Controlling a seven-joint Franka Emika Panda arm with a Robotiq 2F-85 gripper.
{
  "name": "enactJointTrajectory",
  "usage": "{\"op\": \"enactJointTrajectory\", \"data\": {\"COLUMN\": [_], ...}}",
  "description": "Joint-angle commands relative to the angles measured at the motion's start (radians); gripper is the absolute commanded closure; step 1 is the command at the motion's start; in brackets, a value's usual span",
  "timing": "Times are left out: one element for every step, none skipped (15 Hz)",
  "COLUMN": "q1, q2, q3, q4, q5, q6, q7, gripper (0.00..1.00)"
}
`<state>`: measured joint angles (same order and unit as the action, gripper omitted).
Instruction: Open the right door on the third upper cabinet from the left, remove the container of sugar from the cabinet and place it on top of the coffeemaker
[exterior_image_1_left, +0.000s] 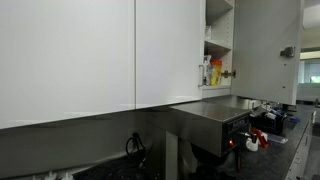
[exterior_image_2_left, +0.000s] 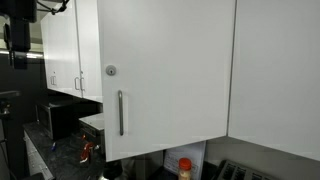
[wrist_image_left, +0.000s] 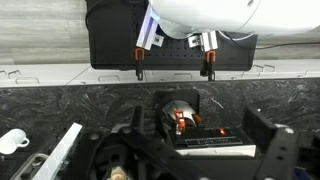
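Observation:
The right door (exterior_image_2_left: 165, 80) is a glossy white panel with a silver bar handle (exterior_image_2_left: 121, 112) near its left edge; it stands swung open. The third upper cabinet (exterior_image_1_left: 220, 40) shows its white shelves, with slim yellow and red bottles (exterior_image_1_left: 214, 72) on the lower one. The steel coffeemaker (exterior_image_1_left: 212, 113) stands below it, its flat top bare in this view. A whitish canister with an orange lid, seemingly the container of sugar (exterior_image_2_left: 184, 167), shows under the door's lower edge; what it stands on is hidden. My gripper (wrist_image_left: 200, 138) is open and empty, high over the dark counter.
The robot arm (exterior_image_2_left: 20, 30) is at the top left, away from the door. More white cabinets (exterior_image_2_left: 62, 50) lie beyond. In the wrist view, a black box (wrist_image_left: 170, 45), a small black device with a metal part (wrist_image_left: 182, 118) and a white cup (wrist_image_left: 12, 140) sit on the speckled counter (wrist_image_left: 60, 105).

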<state>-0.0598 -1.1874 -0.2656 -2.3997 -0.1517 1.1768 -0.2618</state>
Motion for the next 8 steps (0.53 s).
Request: {"op": "enactJointTrajectory", "data": {"q1": [0.056,0.068,0.079,0.091,0.101,0.107,0.110,0.108], "q2": [0.070,0.086,0.104,0.128,0.152,0.179,0.204,0.226], "q3": [0.018,0.025,0.033,0.040,0.042,0.045,0.047,0.053], "q4": [-0.004,-0.005,-0.010,-0.011,-0.009,-0.005,-0.002,-0.004], "q5": [0.021,0.024,0.025,0.028,0.032,0.035,0.036,0.033], "q6": [0.031,0.044,0.059,0.074,0.085,0.095,0.107,0.135], "q7": [0.020,0.023,0.025,0.026,0.023,0.023,0.023,0.028], "gripper": [0.00,0.00,0.00,0.00,0.00,0.00,0.00,0.00]}}
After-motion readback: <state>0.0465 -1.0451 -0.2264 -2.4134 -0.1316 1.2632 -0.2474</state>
